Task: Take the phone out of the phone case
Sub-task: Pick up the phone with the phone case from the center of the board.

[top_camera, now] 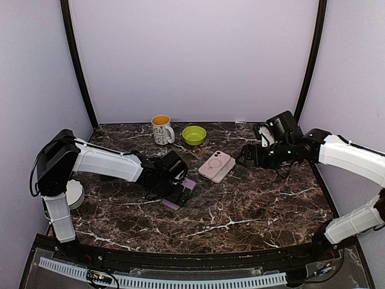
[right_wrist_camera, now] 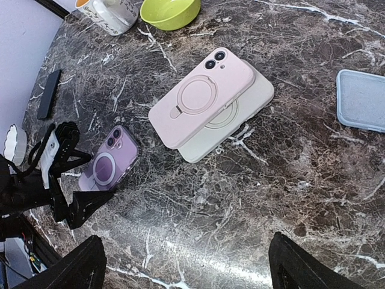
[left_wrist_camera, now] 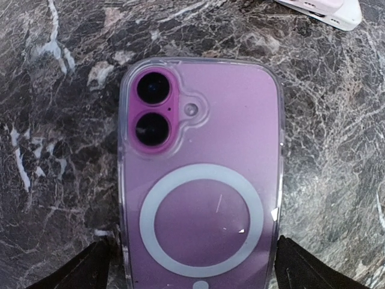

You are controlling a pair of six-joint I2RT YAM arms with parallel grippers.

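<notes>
A purple phone (left_wrist_camera: 201,180) lies camera side up on the marble table (left_wrist_camera: 54,150), inside a clear phone case (left_wrist_camera: 123,180) with a white ring on its back. My left gripper (left_wrist_camera: 192,271) stands open, its black fingers (left_wrist_camera: 84,271) flanking the phone's lower end close beside the case edges. From above, the phone (top_camera: 189,183) peeks out under the left gripper (top_camera: 175,189). My right gripper (right_wrist_camera: 186,265) hangs open over bare marble, well to the right of the phone (right_wrist_camera: 111,164), with nothing between its fingers.
A pink phone (right_wrist_camera: 201,96) rests on a cream one (right_wrist_camera: 246,114) mid-table. A mug (top_camera: 161,129) and green bowl (top_camera: 194,134) stand at the back. A grey-blue case (right_wrist_camera: 361,99) lies right, a black bar (right_wrist_camera: 48,93) left, a white disc (top_camera: 75,194) by the left arm.
</notes>
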